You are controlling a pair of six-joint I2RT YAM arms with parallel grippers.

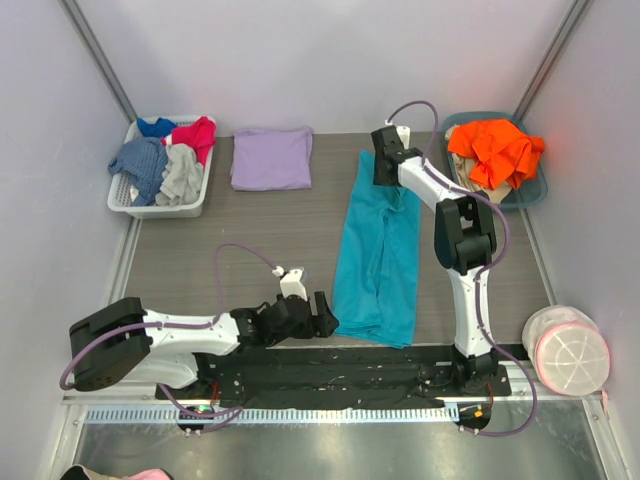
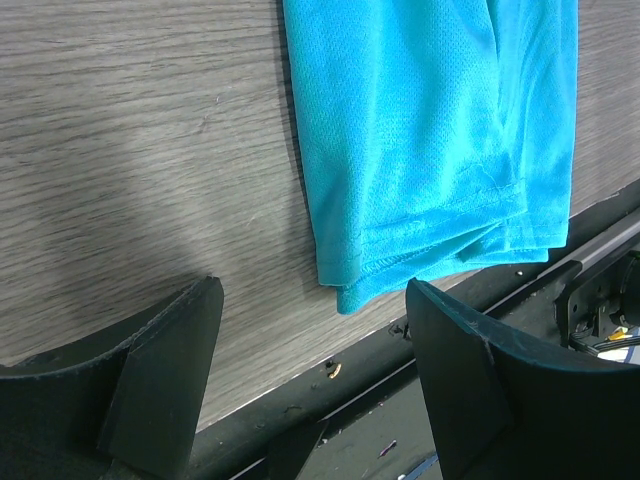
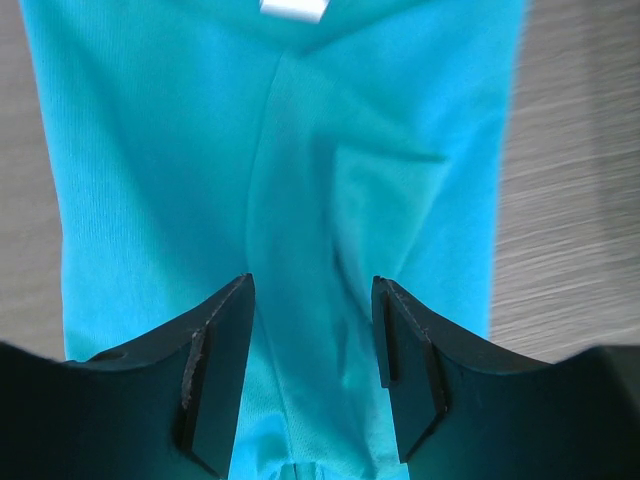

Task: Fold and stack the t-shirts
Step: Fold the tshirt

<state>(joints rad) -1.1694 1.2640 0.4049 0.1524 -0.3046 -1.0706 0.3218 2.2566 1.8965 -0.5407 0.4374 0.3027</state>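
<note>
Left hand: closest thing in view, fingers wide apart with nothing between them, sitting low at the near edge just off the bottom corner of the teal t-shirt. Looks lined up to grab that hem corner.
Teal t-shirt: flat on the table as a long narrow strip running far to near, hem right at the near edge. Guessing the lengthwise folds are done and an end-over-end fold comes next.
Neck label: white, at the collar end, so that end faces away from the arms.
Right hand: over the far end of the strip, fingers apart either side of a raised crease, not clamped on anything afaict.
Lavender t-shirt: neat folded rectangle at the far side, well apart from the teal one, probably the base of the stack.
White basket: far left, near the lavender one, holding red, blue and grey garments.
Blue bin: far right, orange garment heaped in it.
</note>
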